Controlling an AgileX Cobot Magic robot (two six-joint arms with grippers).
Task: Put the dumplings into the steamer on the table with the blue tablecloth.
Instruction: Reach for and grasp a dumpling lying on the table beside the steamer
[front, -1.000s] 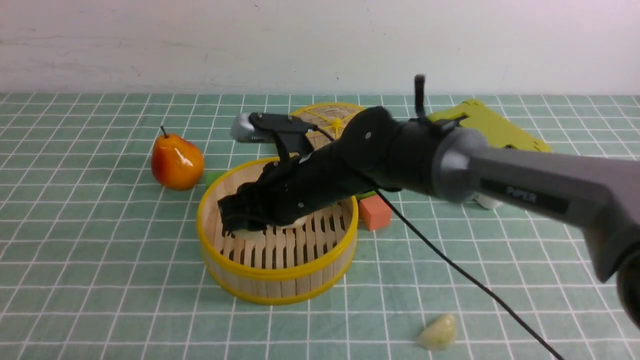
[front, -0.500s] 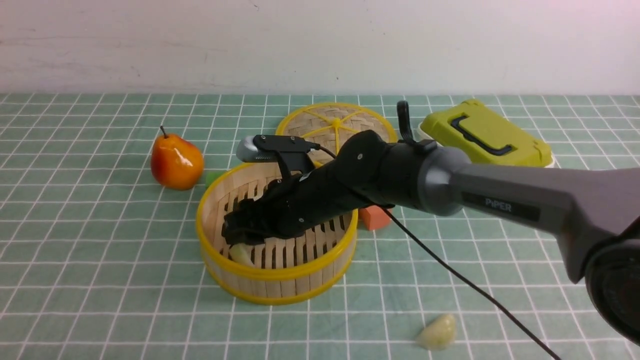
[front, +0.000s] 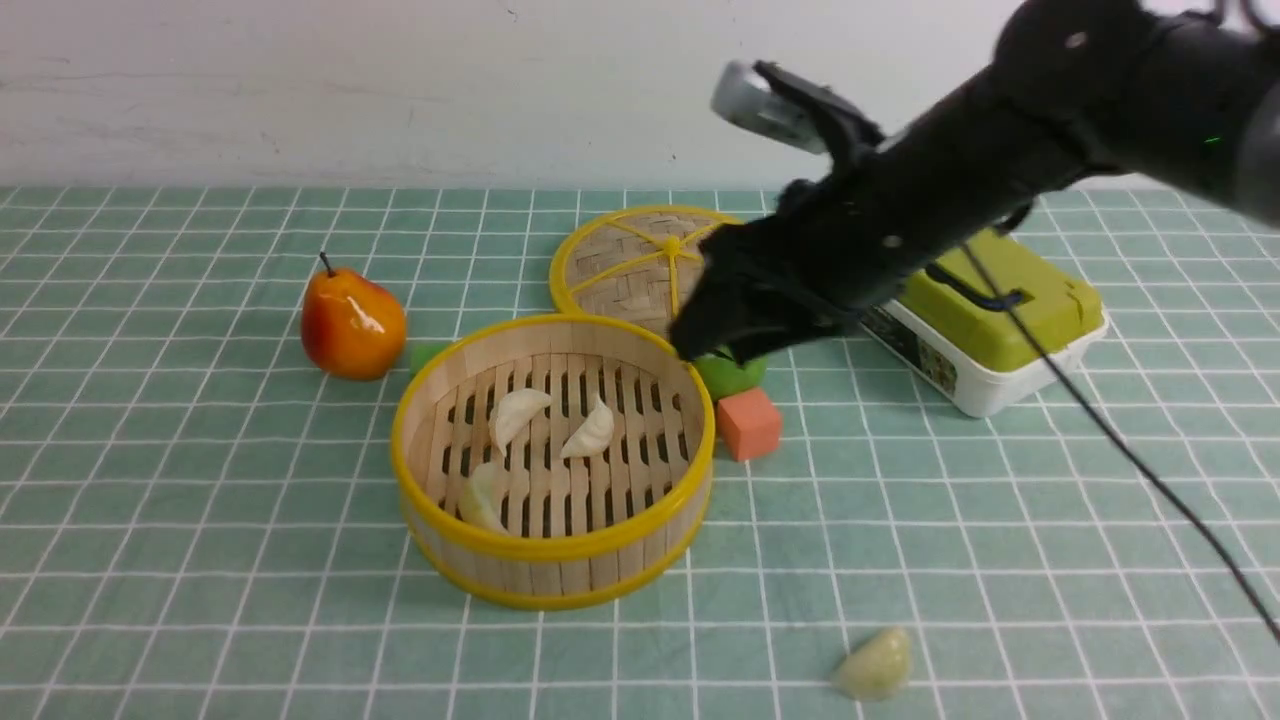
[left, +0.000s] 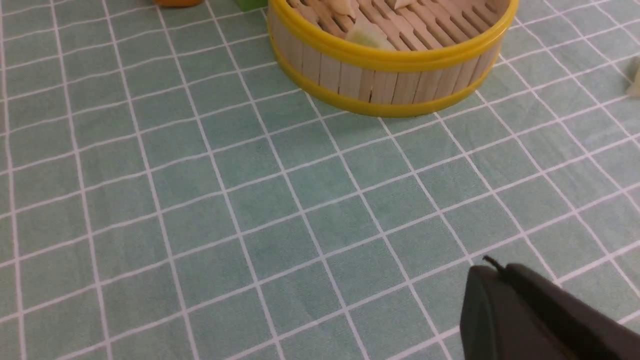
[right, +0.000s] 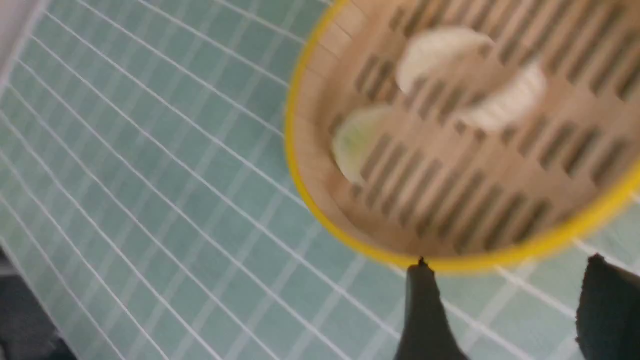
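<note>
One dark finger is all the left wrist view shows of the left gripper (left: 525, 310), high over the bench (front: 200, 500) short of the steamer; can't tell if it's apart or together. Loose dumpling (front: 875, 663), pale greenish, lies on the teal grid cloth at the near edge, right of and well apart from the steamer (front: 555, 560). Steamer sits upright mid-bench, three inside on the slats: greenish dumpling (front: 482, 497) against the near-left wall, two white dumplings (front: 520, 412) (front: 592, 432) just beside each other nearer the centre. Orange-red block (front: 748, 423) is just beside the steamer's right wall, a green piece (front: 730, 373) behind it. Right gripper (front: 712, 338) hovers high over the cloth, by the steamer's near-right rim, touching nothing; right wrist view, blurred, shows its jaws spread and empty. Small green block (front: 428, 355) peeks out behind the steamer's left side, pear (front: 352, 322) just beyond it. Woven lid (front: 640, 265) lies flat behind the steamer, touching its far rim or very near. White box with green lid (front: 985, 330) sits far right, partly behind the right arm.
</note>
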